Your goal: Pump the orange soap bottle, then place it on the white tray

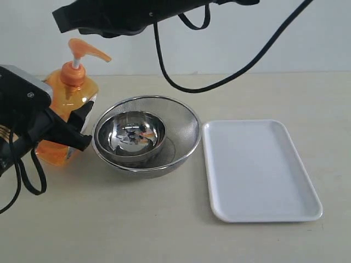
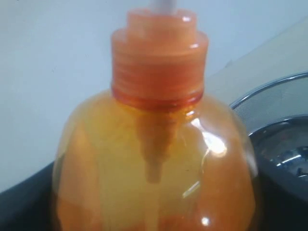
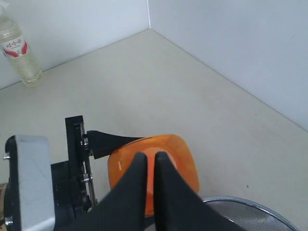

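Observation:
The orange soap bottle [image 1: 66, 104] is held up off the table at the left, a little tilted, its pump head [image 1: 83, 50] raised. My left gripper [image 1: 80, 127] is shut on the bottle's body, one black finger [image 3: 111, 141] pressed against its side. In the left wrist view the orange soap bottle [image 2: 154, 163] and its ribbed collar [image 2: 159, 62] fill the frame. My right gripper [image 3: 147, 157] is shut with nothing between its fingers and hangs just over the bottle [image 3: 185, 161]. The white tray [image 1: 258, 170] lies at the right with nothing on it.
A round steel mesh bowl [image 1: 184, 123] with a smaller steel bowl [image 1: 134, 134] inside sits between the bottle and the tray, touching distance from the bottle. A black cable [image 1: 219, 83] hangs over the back of the table. A clear water bottle [image 3: 19, 50] stands by the wall.

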Controlling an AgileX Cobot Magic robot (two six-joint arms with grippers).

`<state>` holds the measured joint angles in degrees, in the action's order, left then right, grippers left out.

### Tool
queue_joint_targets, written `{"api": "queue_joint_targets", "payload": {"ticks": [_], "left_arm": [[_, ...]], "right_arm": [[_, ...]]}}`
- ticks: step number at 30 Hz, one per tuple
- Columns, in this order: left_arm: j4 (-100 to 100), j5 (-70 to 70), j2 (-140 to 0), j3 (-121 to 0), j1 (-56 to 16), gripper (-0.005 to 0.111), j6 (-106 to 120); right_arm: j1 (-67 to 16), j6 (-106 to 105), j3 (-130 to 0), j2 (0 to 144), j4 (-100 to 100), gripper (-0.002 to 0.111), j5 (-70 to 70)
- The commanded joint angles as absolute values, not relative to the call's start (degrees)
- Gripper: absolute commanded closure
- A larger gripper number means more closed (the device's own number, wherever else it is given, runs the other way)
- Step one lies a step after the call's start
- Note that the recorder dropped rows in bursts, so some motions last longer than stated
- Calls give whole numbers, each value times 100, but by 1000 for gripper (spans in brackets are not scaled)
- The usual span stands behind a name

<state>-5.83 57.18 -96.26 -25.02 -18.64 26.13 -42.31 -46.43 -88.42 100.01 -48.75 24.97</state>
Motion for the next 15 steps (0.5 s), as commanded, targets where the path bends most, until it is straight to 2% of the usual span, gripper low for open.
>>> {"api": "queue_joint_targets", "payload": {"ticks": [1, 15], "left_arm": [[-500, 5802, -9573, -2534, -1894, 102, 2516], [-501, 5734, -9573, -2534, -1894, 102, 2596]], "right_arm": [[-4251, -4703, -8865, 10171, -4975, 108, 2471], [-4375, -4703, -8865, 10743, -5033, 108, 2740]]}}
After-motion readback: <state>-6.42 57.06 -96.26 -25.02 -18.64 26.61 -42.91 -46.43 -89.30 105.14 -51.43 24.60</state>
